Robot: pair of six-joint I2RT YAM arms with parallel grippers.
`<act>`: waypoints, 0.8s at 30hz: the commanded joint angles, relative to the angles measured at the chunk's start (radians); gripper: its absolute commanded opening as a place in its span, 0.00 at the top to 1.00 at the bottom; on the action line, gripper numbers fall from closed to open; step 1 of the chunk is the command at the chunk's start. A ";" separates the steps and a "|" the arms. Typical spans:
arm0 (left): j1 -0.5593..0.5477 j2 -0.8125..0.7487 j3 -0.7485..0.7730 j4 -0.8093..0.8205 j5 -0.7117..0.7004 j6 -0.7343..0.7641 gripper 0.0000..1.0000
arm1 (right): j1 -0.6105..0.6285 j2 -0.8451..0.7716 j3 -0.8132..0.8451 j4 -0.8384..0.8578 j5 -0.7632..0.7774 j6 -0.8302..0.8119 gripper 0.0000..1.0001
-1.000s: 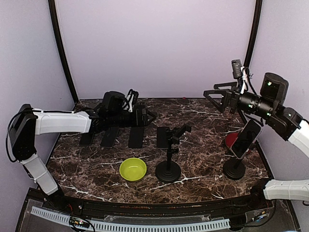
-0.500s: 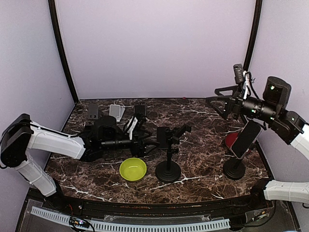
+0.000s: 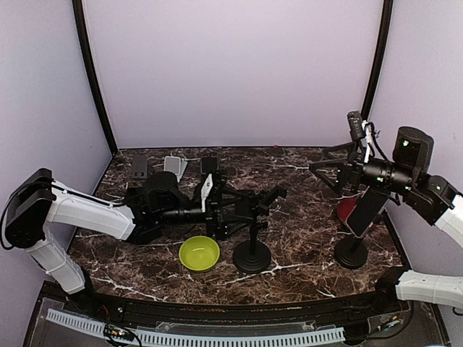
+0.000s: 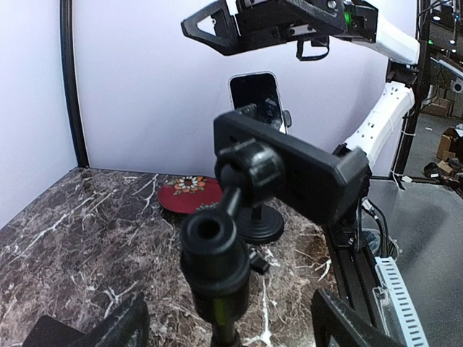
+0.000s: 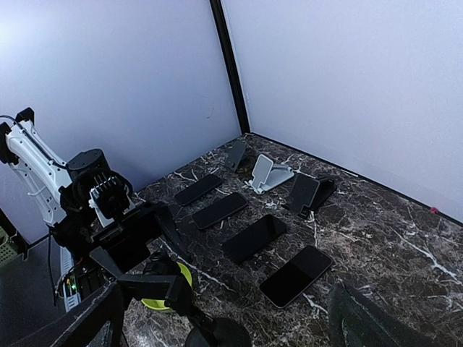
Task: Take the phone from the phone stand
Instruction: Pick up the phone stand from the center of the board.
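A dark marble desk (image 3: 304,217) sits inside pale lilac walls. The phone (image 3: 367,208) leans in its stand (image 3: 351,254) at the desk's right side, beside a red plate (image 3: 346,210). The right gripper (image 3: 318,160) hangs above and to the left of the phone, jaws wide apart, not touching it. The left gripper (image 3: 242,215), jaws apart, straddles the post of an empty stand (image 3: 252,256) mid-desk, well apart from the phone.

The bowl (image 3: 199,254) sits left of the empty stand (image 3: 252,257). At far right, the phone (image 3: 367,206) sits on its phone stand (image 3: 351,254), with a plate (image 3: 345,210) apparently behind.
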 commanded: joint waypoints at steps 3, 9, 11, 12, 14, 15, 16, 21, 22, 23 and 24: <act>-0.001 0.061 0.093 0.054 0.037 -0.046 0.21 | -0.004 -0.032 -0.028 0.023 -0.032 -0.009 0.01; -0.001 0.131 0.136 0.093 0.083 -0.071 0.31 | -0.004 -0.047 -0.040 0.025 -0.044 -0.008 0.01; -0.001 0.147 0.145 0.103 0.102 -0.078 0.37 | -0.005 -0.051 -0.042 0.022 -0.046 -0.010 0.01; -0.001 0.153 0.146 0.114 0.109 -0.082 0.40 | -0.005 -0.053 -0.042 0.020 -0.045 -0.011 0.01; -0.001 0.160 0.144 0.133 0.114 -0.092 0.47 | -0.005 -0.055 -0.043 0.016 -0.045 -0.014 0.01; -0.001 0.162 0.146 0.139 0.115 -0.098 0.52 | -0.004 -0.057 -0.044 0.018 -0.049 -0.015 0.01; -0.001 0.162 0.146 0.146 0.119 -0.101 0.55 | -0.004 -0.057 -0.048 0.021 -0.053 -0.013 0.01; -0.001 0.150 0.150 0.158 0.130 -0.114 0.67 | -0.004 -0.053 -0.057 0.032 -0.070 -0.015 0.01; -0.001 0.147 0.152 0.157 0.130 -0.114 0.70 | -0.004 -0.053 -0.057 0.032 -0.075 -0.017 0.01; -0.001 0.146 0.158 0.152 0.132 -0.113 0.73 | -0.004 -0.053 -0.057 0.030 -0.079 -0.018 0.01; -0.001 0.143 0.161 0.150 0.140 -0.114 0.76 | -0.004 -0.052 -0.057 0.030 -0.081 -0.022 0.01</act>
